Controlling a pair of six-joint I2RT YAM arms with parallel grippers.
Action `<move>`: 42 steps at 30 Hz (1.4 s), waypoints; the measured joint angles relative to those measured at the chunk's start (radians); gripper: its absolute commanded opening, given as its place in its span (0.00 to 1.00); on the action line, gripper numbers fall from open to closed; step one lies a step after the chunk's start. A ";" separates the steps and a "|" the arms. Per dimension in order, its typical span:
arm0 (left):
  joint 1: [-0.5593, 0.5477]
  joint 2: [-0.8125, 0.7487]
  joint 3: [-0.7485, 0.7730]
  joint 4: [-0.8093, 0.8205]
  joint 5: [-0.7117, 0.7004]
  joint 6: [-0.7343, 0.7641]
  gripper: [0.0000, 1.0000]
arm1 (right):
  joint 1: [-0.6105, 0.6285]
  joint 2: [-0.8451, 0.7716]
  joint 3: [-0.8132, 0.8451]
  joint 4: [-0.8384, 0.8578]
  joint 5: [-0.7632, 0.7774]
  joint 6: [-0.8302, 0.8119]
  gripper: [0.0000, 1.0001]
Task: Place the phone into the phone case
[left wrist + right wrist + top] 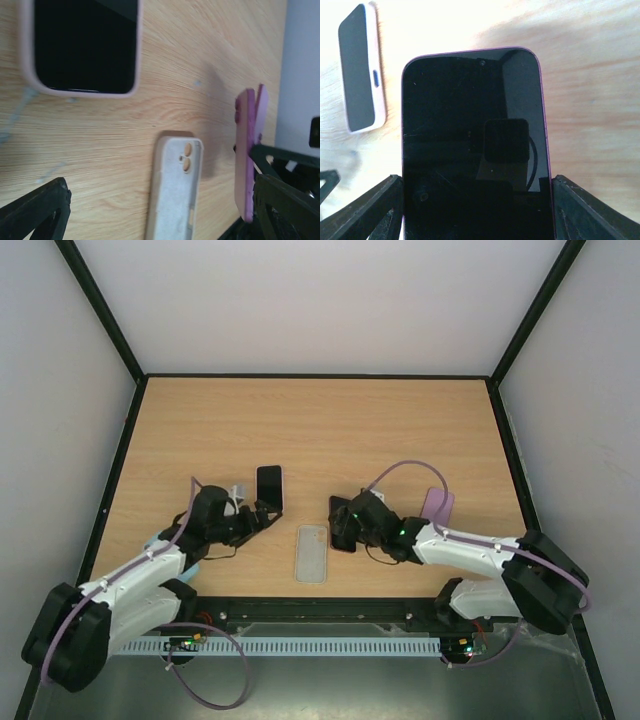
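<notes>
Right gripper clamped the phone just right of the empty case.
Left gripper stood wide apart, holding nothing, up-left of that case, with a cased second phone beyond it. Gripped by its long edges, the phone could have jammed on the case rim, the fingers blocking its sides; the unpinned case might have skidded. Only the left wrist view showed the phone tipped on edge and the camera cut-out; the right wrist view showed its dark screen.
</notes>
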 measured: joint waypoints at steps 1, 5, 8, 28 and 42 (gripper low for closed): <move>0.020 -0.006 0.000 -0.020 0.005 0.014 0.99 | 0.014 -0.003 -0.008 0.015 -0.005 0.021 0.56; 0.087 -0.047 0.003 -0.111 0.024 0.079 0.96 | 0.087 0.000 -0.020 0.067 -0.020 0.108 0.56; 0.096 -0.076 0.013 -0.158 0.034 0.111 0.94 | 0.149 0.019 -0.013 0.111 -0.018 0.161 0.56; 0.093 -0.136 0.000 -0.225 0.109 0.158 0.72 | 0.309 0.240 0.036 0.282 0.037 0.338 0.54; 0.018 -0.128 -0.001 -0.221 0.086 0.131 0.69 | 0.350 0.227 0.039 0.231 0.057 0.412 0.62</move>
